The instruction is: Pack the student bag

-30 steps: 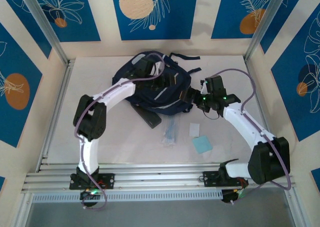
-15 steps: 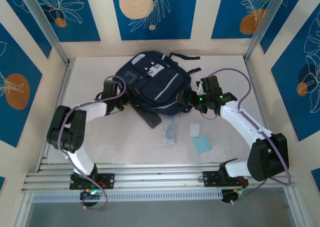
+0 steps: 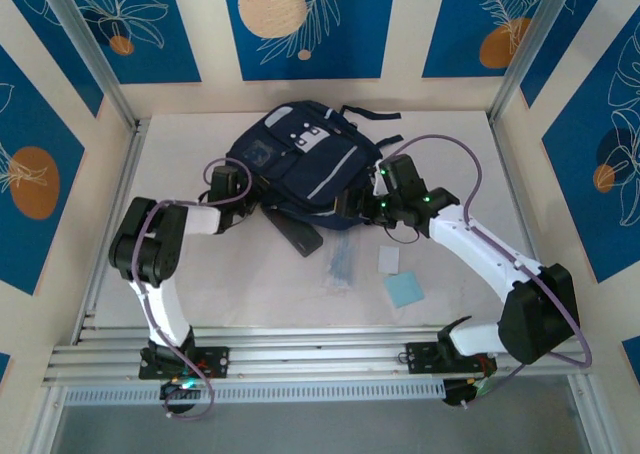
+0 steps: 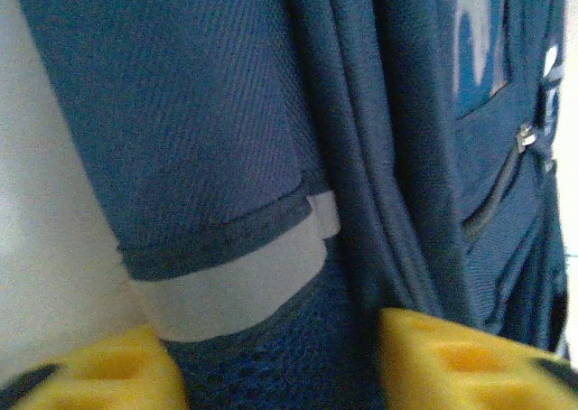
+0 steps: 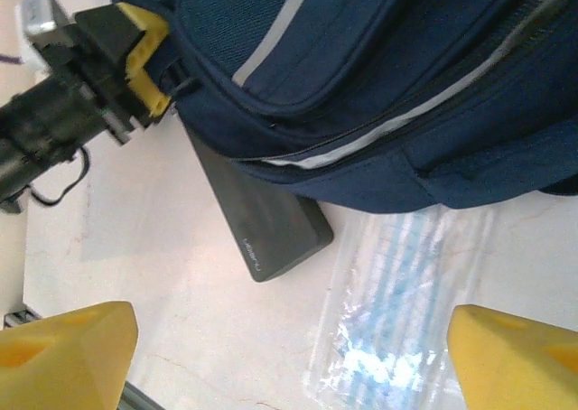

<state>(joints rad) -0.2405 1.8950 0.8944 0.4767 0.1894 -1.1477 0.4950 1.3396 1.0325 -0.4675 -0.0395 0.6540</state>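
The student bag (image 3: 305,164), navy with grey stripes, lies flat at the back middle of the table. My left gripper (image 3: 247,196) is at its left edge. In the left wrist view the yellow pads (image 4: 456,360) press blue mesh fabric (image 4: 298,338) from both sides, so the left gripper (image 4: 271,374) is shut on the bag's edge. The right wrist view shows that left gripper (image 5: 149,62) clamped on the bag's corner (image 5: 208,112). My right gripper (image 3: 360,206) hovers at the bag's front right, open wide, with nothing between its fingers (image 5: 63,356).
A dark grey box (image 3: 298,236) sticks out from under the bag's front edge (image 5: 361,171). A clear packet of blue items (image 3: 342,264) lies in front of it, below the right gripper (image 5: 289,365). A white card (image 3: 389,260) and a light blue square (image 3: 404,289) lie further right.
The left arm swung off the top of the bag, dropped to its left edge and closed its jaws on the fabric. The right gripper shifted left toward the bag.
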